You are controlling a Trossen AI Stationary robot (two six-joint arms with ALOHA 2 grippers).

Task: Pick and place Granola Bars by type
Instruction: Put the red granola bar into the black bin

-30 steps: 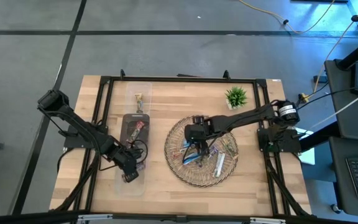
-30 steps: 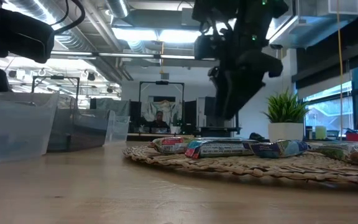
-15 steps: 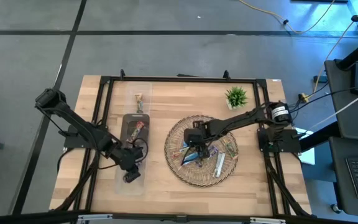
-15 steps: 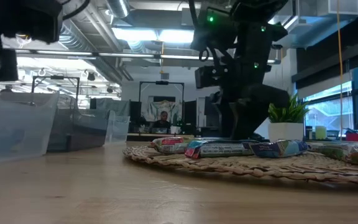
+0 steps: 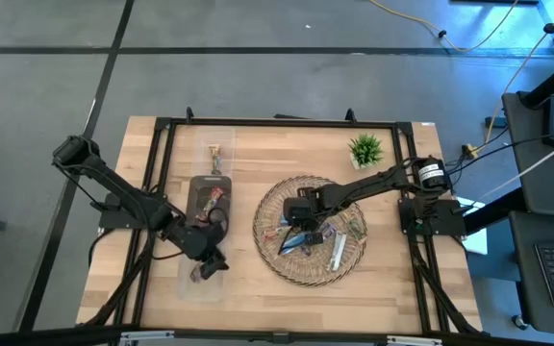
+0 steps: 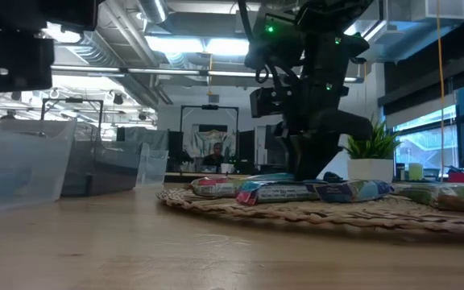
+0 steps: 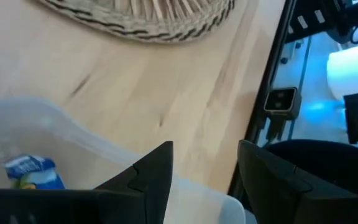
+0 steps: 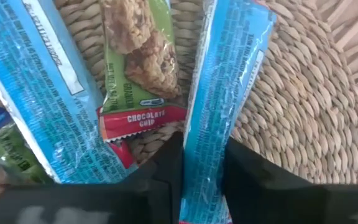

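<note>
Several granola bars lie on a round woven tray (image 5: 287,192); the low view shows them as a flat row (image 6: 280,191). My right gripper (image 8: 204,146) stands down among them, shut on a bright blue bar (image 8: 222,93). Beside that bar lie a green chocolate-chip bar (image 8: 142,62) and another blue bar (image 8: 36,93). My left gripper (image 7: 204,155) hangs open over the near end of a clear bin (image 5: 203,284). Nothing is between its fingers. A blue-wrapped bar (image 7: 33,171) lies in that bin. My right gripper pinches the blue bar by its two long edges (image 8: 204,168) between its two fingers, near one end. The fingers come from above, pointing down. The bar lies flat on the woven tray among the others.
A second clear bin (image 5: 217,159) with one bar stands farther back on the left. A small potted plant (image 5: 365,149) stands at the far right. Black frame rails (image 5: 162,125) run around the wooden table. Bare wood lies between bin and tray.
My right gripper has come down from above the tray onto the bars and moved slightly toward the table's left. My left gripper has shifted a little over the near bin.
</note>
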